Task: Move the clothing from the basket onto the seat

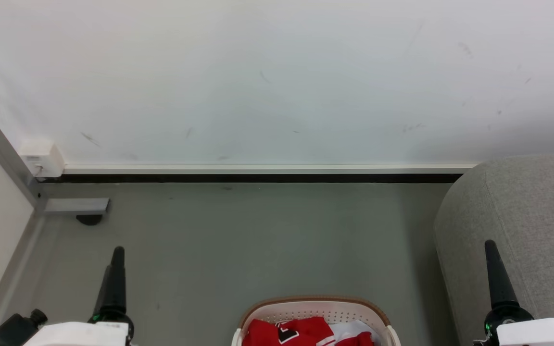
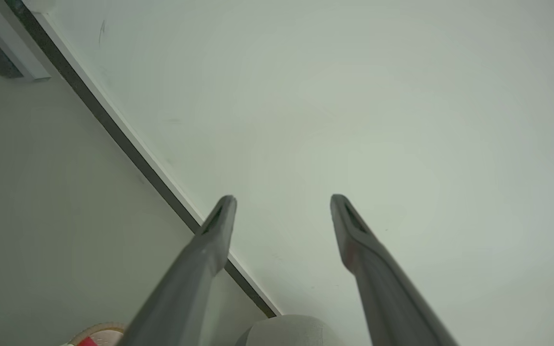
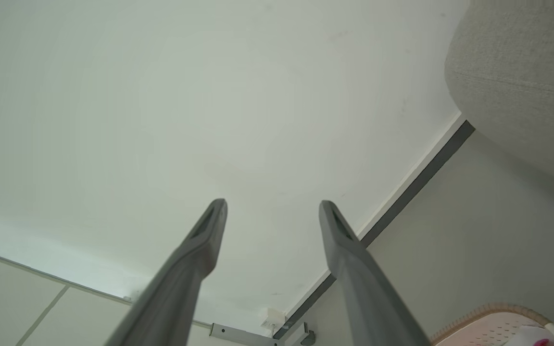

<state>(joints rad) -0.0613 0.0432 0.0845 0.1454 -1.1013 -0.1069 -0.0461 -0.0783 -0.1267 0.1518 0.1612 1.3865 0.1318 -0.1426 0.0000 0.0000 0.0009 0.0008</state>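
The white perforated basket (image 1: 313, 302) with a brown rim band stands on the floor at the bottom centre of the head view, cut off by the frame edge. Red clothing (image 1: 289, 331) with white trim and a black-and-white mark lies inside it. The light-grey seat (image 1: 522, 216) bulges in at the right. My left gripper (image 1: 117, 252) rises at the lower left, well left of the basket; its fingers (image 2: 219, 226) stand wide apart with nothing between them. My right gripper (image 1: 491, 247) stands in front of the seat's edge, its fingers (image 3: 209, 230) likewise spread and empty.
A white wall with a pale baseboard (image 1: 267, 169) and a dark gap beneath closes the far side. A grey metal frame post (image 1: 5, 154) with a foot and a small white box (image 1: 41, 157) sit at the left corner. Grey floor (image 1: 258, 240) lies between basket and wall.
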